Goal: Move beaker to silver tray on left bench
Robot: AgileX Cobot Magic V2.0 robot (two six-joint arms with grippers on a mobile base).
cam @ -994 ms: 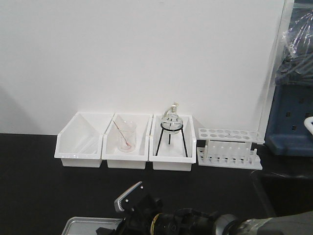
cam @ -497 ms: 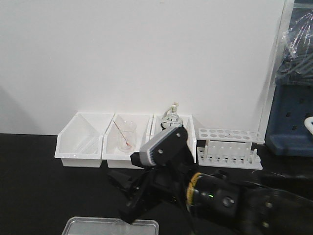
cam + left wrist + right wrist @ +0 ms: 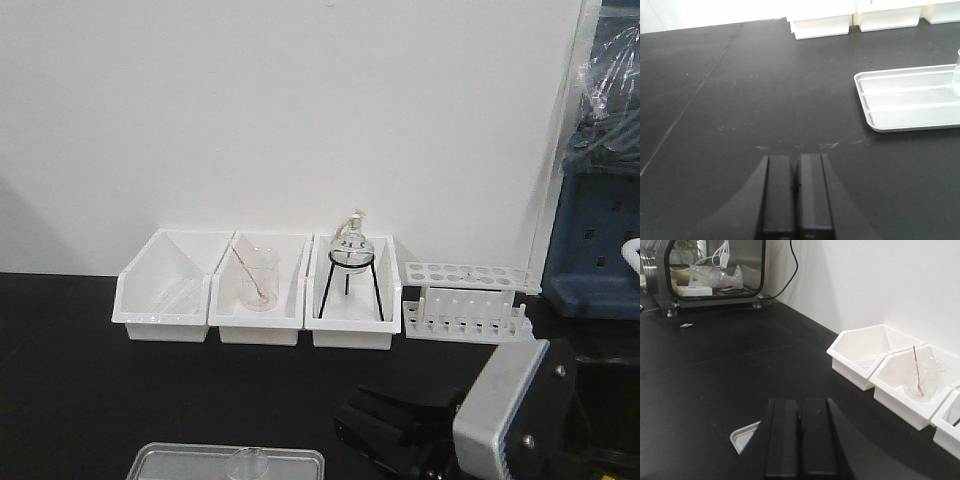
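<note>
1. Front view: the beaker (image 3: 248, 464) stands upright, mouth up, in the silver tray (image 3: 180, 462) at the near edge of the black worktop (image 3: 80, 390). The tray's long side runs left to right. At the near right is the right hand (image 3: 385, 432), its black fingers pointing left; I cannot tell from here whether they are together. Along the far white wall (image 3: 300, 110) stand three white bins (image 3: 258, 322): the middle one holds a beaker with a pink-tipped rod (image 3: 256, 283), the right one a round flask on a black tripod (image 3: 351, 262). A white tube rack (image 3: 466, 303) sits just right of them.

2. Left wrist view: the left hand (image 3: 795, 195) has its fingers pressed together, holding nothing, over bare worktop. The tray lies to the far right, with the beaker upright at the picture's right edge.

3. Right wrist view: the right hand's fingers are together and empty. One tray corner shows beside them, with the bins on the right and a glass-fronted cabinet (image 3: 715, 270) far left.
</note>
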